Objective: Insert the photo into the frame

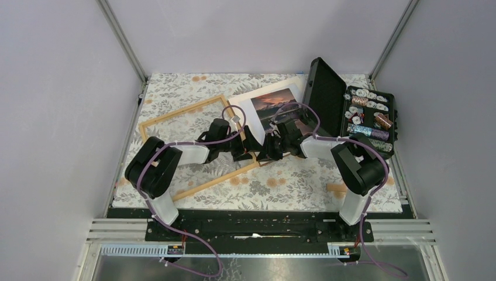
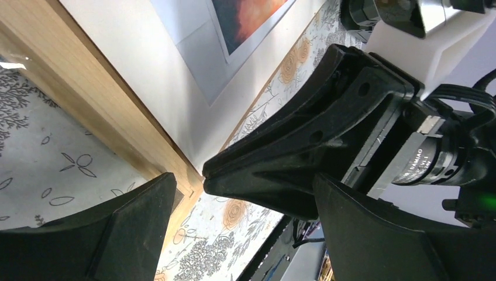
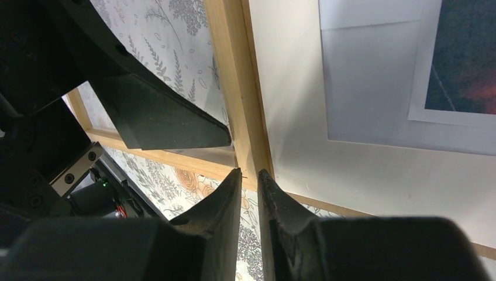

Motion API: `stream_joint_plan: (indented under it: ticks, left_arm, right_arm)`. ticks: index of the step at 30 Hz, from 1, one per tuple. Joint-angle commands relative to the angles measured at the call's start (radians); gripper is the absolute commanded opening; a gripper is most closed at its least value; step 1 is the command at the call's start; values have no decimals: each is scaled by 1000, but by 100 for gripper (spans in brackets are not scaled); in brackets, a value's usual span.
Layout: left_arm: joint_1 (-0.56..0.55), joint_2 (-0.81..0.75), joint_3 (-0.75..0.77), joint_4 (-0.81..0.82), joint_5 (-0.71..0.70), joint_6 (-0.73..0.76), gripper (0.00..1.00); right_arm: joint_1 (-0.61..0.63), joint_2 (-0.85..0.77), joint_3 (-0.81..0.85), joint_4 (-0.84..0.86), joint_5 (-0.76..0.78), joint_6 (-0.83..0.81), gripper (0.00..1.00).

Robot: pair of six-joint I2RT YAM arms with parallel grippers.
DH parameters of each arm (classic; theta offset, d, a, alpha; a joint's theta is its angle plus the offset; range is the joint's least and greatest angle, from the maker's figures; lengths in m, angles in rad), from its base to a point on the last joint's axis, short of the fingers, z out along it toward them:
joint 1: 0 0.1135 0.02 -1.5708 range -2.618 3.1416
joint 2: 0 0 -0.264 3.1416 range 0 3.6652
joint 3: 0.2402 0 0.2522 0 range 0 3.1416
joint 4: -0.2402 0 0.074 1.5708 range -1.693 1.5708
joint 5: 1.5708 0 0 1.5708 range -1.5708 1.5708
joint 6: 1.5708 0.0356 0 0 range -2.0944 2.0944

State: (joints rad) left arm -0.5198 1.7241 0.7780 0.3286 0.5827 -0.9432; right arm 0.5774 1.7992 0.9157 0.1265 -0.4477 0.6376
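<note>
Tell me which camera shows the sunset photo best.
Top external. It takes in most of the photo, an orange-pink sunset over dark mountains with a white border; the right arm covers its near edge. The left wrist view catches only an orange corner, the right wrist view only a dark, reddish strip.
</note>
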Motion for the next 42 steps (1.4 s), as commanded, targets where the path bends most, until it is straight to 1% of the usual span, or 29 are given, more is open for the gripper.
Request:
stream_joint_plan:
  ticks: [1,7,11,14,18,22,25,28,30,33,36,42]
  left_arm:
    - [-2,18,30,38,-18,10,91]
    - [0,17,10,-78,-64,79,91]
    - [0,7,16,-102,-72,111,92]
    - [-2,-58,62,-168,-73,160,93]
    - [-1,-168,104,-313,-102,221,96]
    - [1,-267,66,-414,-141,233,97]
    - [0,-321,10,-449,-142,227,97]
    - [0,-364,-29,-489,-173,235,97]
    - [0,-380,-46,-502,-175,242,97]
    - [-2,-383,-66,-489,-141,229,96]
    - [-2,-394,-87,-473,-149,230,96]
    - [-2,-360,-112,-414,-119,214,96]
  right_arm:
    - [6,2,-5,45,-27,-1,23]
    - [7,5,-8,60,-39,5,23]
    - [6,15,-12,69,-47,9,22]
    - [7,18,-19,73,-47,3,22]
    - [6,21,-21,73,-44,-5,22]
    - [6,28,-25,81,-49,-9,22]
    - [6,34,-28,97,-69,1,22]
    - [7,46,-34,132,-99,24,22]
    - [9,53,-33,137,-96,27,22]
    - [13,61,-29,137,-91,28,22]
    - [16,63,-30,135,-88,26,22]
    - [16,63,-31,134,-85,26,22]
